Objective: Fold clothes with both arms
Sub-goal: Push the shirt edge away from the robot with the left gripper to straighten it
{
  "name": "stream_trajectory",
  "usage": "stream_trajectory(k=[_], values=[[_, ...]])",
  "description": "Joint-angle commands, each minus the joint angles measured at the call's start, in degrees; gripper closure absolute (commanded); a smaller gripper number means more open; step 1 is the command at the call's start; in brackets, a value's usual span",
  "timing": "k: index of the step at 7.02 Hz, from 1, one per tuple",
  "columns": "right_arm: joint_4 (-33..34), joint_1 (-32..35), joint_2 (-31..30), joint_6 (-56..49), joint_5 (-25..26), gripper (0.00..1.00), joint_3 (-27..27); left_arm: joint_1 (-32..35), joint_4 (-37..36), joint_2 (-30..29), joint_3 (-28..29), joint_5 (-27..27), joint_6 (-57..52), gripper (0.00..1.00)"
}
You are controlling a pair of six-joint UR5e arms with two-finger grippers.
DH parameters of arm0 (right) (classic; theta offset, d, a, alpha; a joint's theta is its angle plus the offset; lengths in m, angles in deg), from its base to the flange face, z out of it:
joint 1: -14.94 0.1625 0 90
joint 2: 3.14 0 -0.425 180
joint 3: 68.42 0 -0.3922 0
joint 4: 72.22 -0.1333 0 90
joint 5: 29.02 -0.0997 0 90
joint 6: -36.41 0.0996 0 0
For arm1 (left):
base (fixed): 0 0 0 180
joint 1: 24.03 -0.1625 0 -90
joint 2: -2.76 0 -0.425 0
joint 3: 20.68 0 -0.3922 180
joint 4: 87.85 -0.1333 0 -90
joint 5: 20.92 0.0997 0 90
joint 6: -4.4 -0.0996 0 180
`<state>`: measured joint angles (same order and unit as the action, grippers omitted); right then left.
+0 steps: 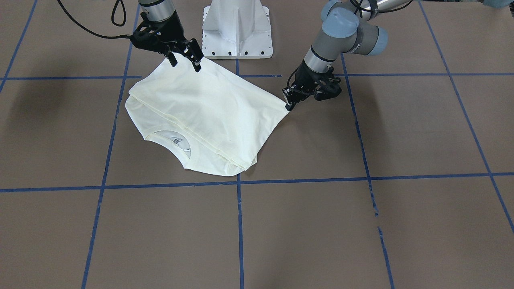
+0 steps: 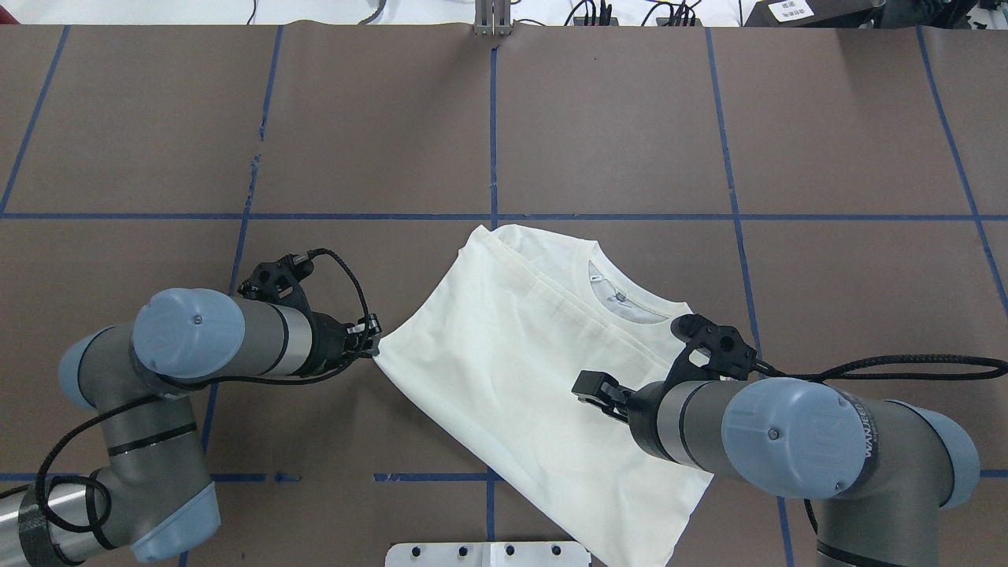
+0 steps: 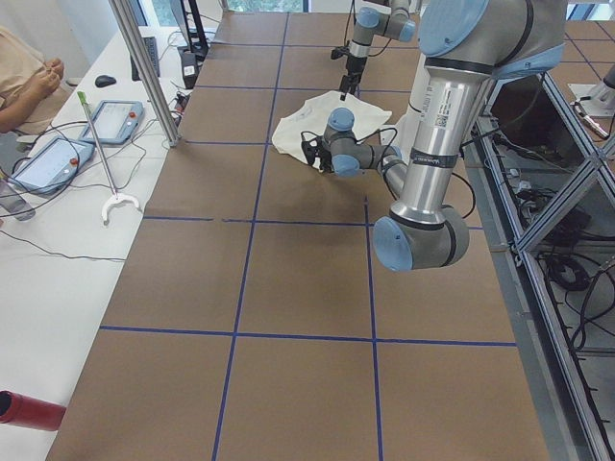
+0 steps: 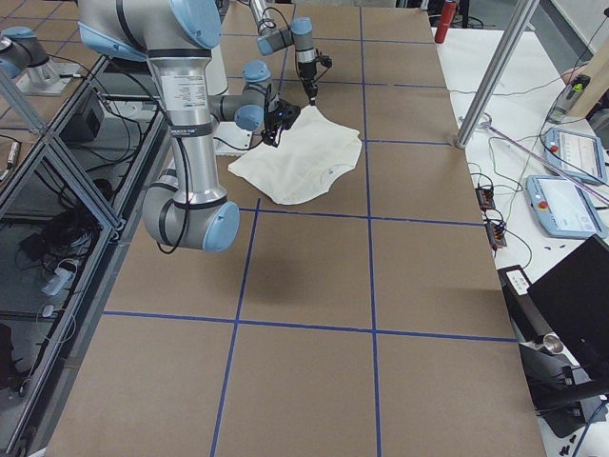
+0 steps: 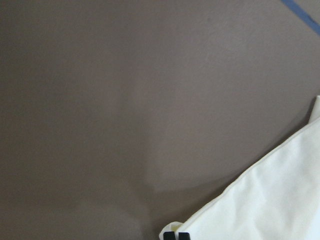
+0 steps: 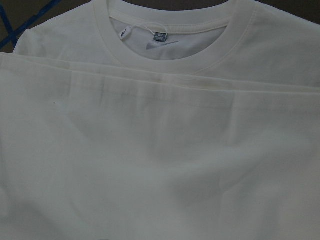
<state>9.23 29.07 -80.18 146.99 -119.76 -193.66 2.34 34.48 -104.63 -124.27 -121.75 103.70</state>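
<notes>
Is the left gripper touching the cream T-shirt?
Touching. The front-facing view shows the left gripper pinching a corner of the T-shirt; the left wrist view shows fabric at its shut jaws.

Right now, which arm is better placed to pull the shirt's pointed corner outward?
Left, probably. The left gripper is shut on that corner of the shirt, which is drawn to a point there. The right gripper is open above the shirt, gripping nothing.

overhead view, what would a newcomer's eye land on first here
The cream T-shirt, folded over on itself with its collar showing, lies pale on the brown table with its blue tape grid. The left gripper is pinched shut on one corner; the right gripper hangs open over the middle of the shirt.
</notes>
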Motion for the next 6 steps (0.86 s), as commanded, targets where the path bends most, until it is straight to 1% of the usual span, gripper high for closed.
stream_trajectory(k=[1, 2, 3, 4, 5, 6], values=[[-0.7, 0.5, 0.5, -0.1, 0.2, 0.00, 1.0, 9.8, -0.5, -7.3, 8.2, -0.2, -8.1, 1.00], [-1.1, 0.5, 1.1, -0.1, 1.5, 0.00, 1.2, 12.9, -0.3, -15.7, 17.6, -0.2, -8.1, 1.00], [-3.1, 0.5, 1.2, 0.1, 1.7, 0.00, 1.3, 15.8, 0.2, -23.5, 26.2, -0.2, -8.1, 1.00], [-4.0, 0.5, 1.3, 0.0, 2.1, 0.00, 1.7, 16.8, 3.3, -27.7, 32.6, -0.2, -8.1, 1.00], [-4.1, 0.5, 1.9, 0.0, 3.1, 0.00, 1.9, 16.9, 8.9, -31.4, 40.1, -0.2, -8.1, 1.00], [-4.1, 0.5, 3.3, 0.0, 3.2, 0.00, 2.3, 17.0, 12.2, -34.4, 46.1, -0.2, -8.2, 1.00]])
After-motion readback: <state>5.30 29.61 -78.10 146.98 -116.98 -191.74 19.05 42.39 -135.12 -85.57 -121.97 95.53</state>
